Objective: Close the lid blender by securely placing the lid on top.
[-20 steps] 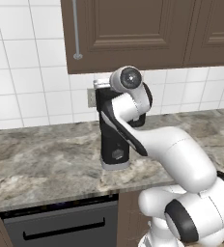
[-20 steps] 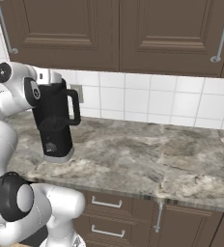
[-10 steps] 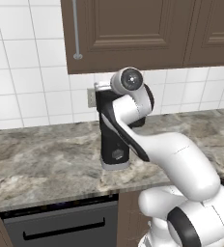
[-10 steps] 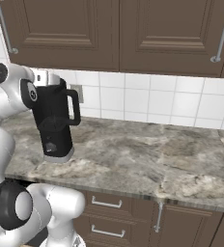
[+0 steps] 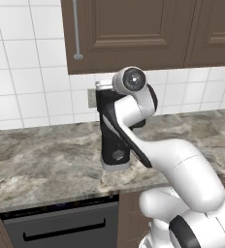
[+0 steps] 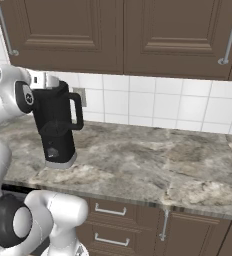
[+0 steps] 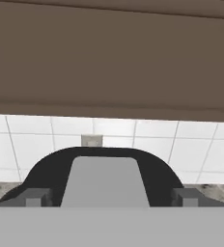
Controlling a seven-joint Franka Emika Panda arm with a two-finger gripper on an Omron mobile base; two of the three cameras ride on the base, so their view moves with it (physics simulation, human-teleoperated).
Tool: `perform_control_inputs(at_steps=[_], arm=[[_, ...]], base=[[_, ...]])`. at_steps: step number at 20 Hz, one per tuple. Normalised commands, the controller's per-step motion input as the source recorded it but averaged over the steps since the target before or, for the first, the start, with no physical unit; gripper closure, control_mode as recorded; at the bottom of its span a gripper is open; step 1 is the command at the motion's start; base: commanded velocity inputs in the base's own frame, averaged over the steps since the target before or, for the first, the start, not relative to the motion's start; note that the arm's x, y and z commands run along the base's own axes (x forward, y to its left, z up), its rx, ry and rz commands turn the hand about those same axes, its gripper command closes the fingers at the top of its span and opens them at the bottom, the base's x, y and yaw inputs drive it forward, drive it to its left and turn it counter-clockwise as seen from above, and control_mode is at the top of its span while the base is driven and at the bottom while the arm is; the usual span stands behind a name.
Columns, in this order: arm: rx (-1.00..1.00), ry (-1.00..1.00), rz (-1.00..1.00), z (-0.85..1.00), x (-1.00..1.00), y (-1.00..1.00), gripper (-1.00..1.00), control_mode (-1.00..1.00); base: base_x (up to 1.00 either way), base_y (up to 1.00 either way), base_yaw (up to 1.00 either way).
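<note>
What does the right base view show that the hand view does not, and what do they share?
Right base view alone: the whole blender standing on the marble counter, its side loop handle, its base with silver bottom rim, and the drawers below the counter.
Hand view alone: a close look along the pincer at the blender's black top with a grey lid panel between the fingertips.
Both: the brown upper cabinets, white tiled wall and wall outlet.
</note>
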Motion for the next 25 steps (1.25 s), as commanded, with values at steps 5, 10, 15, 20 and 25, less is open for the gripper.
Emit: perform_control_inputs(at_steps=[5, 10, 15, 20, 25], arm=[[0.02, 0.0, -0.01, 0.36, -0.9, 0.0, -1.0, -1.0], [0.07, 0.02, -0.01, 0.19, -1.0, 0.0, -1.0, -1.0], [0.06, 0.03, 0.0, 0.03, -0.78, -0.11, -1.0, -1.0], [0.05, 0.01, 0.0, 0.0, -0.04, -0.83, -1.0, -1.0], [0.05, 0.01, 0.0, -0.06, 0.02, -0.92, -1.0, -1.0]], base=[[0.0, 0.0, 0.0], [0.0, 0.0, 0.0], [0.0, 0.0, 0.0], [0.0, 0.0, 0.0], [0.0, 0.0, 0.0]])
